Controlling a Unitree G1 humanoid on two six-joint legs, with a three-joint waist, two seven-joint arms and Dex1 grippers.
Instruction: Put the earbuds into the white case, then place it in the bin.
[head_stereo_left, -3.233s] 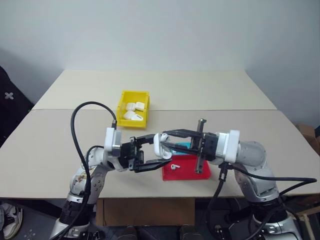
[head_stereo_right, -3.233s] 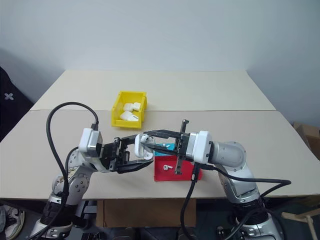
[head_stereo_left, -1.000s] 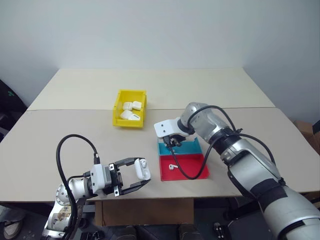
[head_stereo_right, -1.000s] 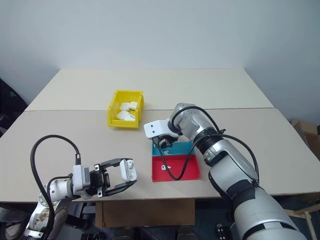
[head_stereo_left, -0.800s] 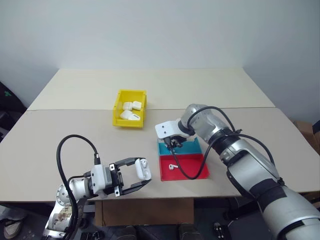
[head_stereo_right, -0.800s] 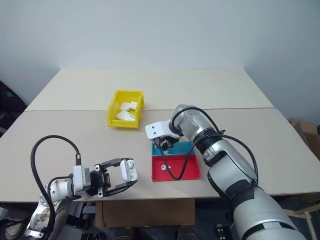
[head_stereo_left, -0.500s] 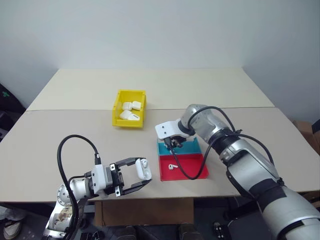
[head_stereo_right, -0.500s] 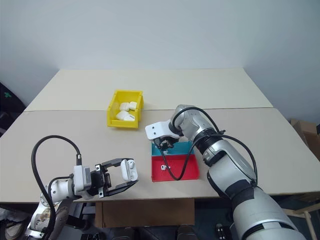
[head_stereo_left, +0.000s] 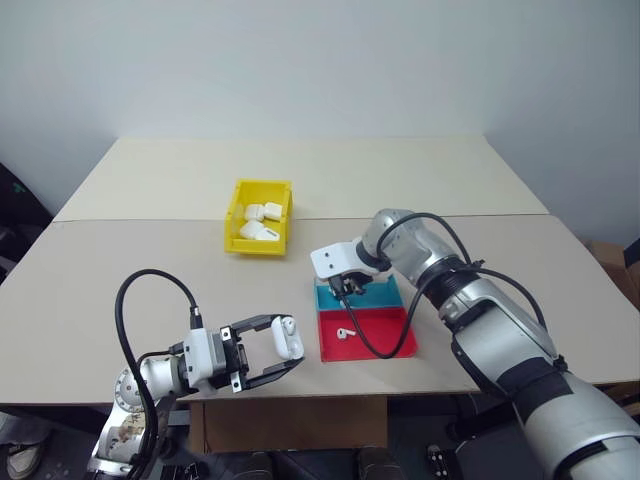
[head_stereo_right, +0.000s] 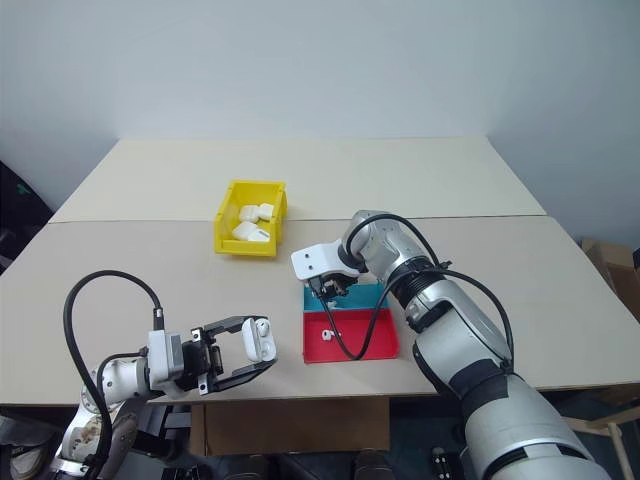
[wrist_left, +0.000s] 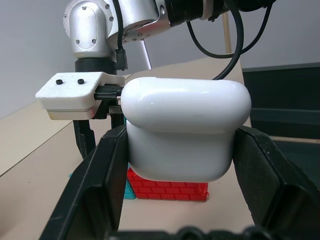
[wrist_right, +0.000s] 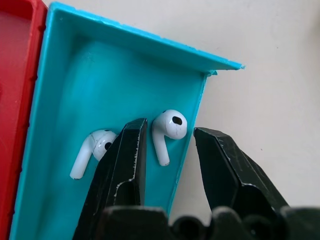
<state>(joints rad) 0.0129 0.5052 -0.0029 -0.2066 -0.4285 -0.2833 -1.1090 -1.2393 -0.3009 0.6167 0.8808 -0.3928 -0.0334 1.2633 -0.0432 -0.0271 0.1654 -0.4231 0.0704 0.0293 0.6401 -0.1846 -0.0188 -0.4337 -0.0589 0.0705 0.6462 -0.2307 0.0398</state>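
My left gripper (head_stereo_left: 284, 344) is shut on the white case (head_stereo_left: 288, 338) and holds it above the table's front edge, left of the trays. Up close, the white case (wrist_left: 185, 130) sits upright between the two black fingers. My right gripper (head_stereo_left: 344, 288) points down into the blue tray (head_stereo_left: 385, 293), open. Its fingers straddle one of the earbuds (wrist_right: 169, 124) by the tray wall. A second earbud (wrist_right: 92, 149) lies just outside one finger (wrist_right: 127, 155). Another earbud (head_stereo_left: 345, 333) rests in the red tray (head_stereo_left: 390, 335). The yellow bin (head_stereo_left: 240, 196) stands further back on the left.
Several white cases (head_stereo_left: 262, 222) lie inside the bin. The red tray sits directly in front of the blue one. Black cables (head_stereo_left: 375, 345) hang from both wrists, the right one drooping over the red tray. The table's seam (head_stereo_left: 150, 220) runs across beneath the bin.
Since the earliest frames the grippers have parted: the left drew back to the front left with the case, the right reached into the blue tray. Over the last second nothing moves.
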